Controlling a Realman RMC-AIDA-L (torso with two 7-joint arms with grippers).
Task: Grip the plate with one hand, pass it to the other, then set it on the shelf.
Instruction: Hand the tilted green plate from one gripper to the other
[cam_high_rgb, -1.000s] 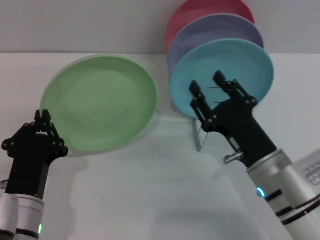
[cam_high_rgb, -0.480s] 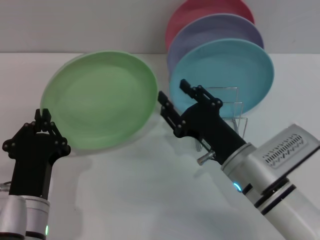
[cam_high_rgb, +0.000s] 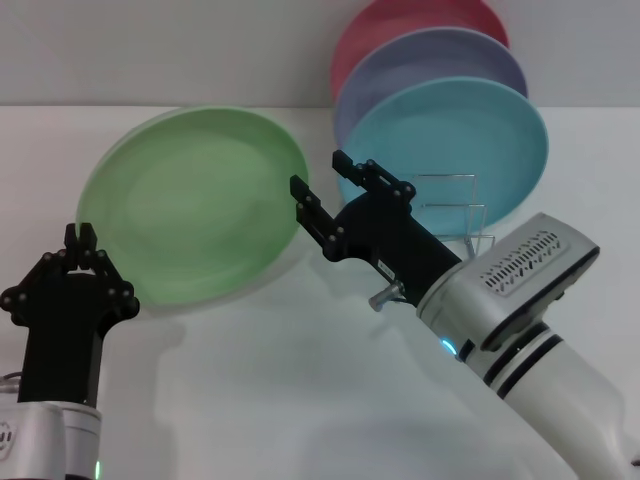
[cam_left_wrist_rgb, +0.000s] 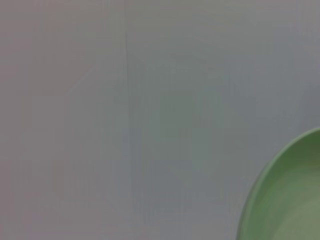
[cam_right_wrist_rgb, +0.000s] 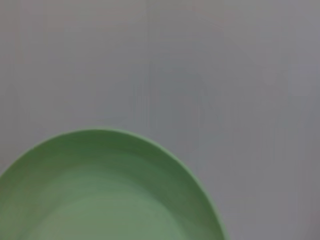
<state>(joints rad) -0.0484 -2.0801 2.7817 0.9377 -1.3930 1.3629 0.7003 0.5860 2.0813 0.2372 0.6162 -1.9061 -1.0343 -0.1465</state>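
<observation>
Green plate held tilted above the white tabletop, between two tools.

In the head view the plate (cam_high_rgb: 192, 205) fills the upper left of the frame, its lower left rim pinched by the left tool (cam_high_rgb: 80, 243), whose fingertips hide that part of the edge. The right tool (cam_high_rgb: 322, 195), at frame centre, has its fingers spread on either side of the plate's right rim; whether they touch it is hard to make out. The shelf (cam_high_rgb: 455, 215) stands at centre right, largely hidden by the right arm and the turquoise plate (cam_high_rgb: 455, 150); lavender (cam_high_rgb: 430, 62) and pink (cam_high_rgb: 400, 25) plates stand behind, overlapped. Both wrist views show only a cut-off arc of the plate against grey.
</observation>
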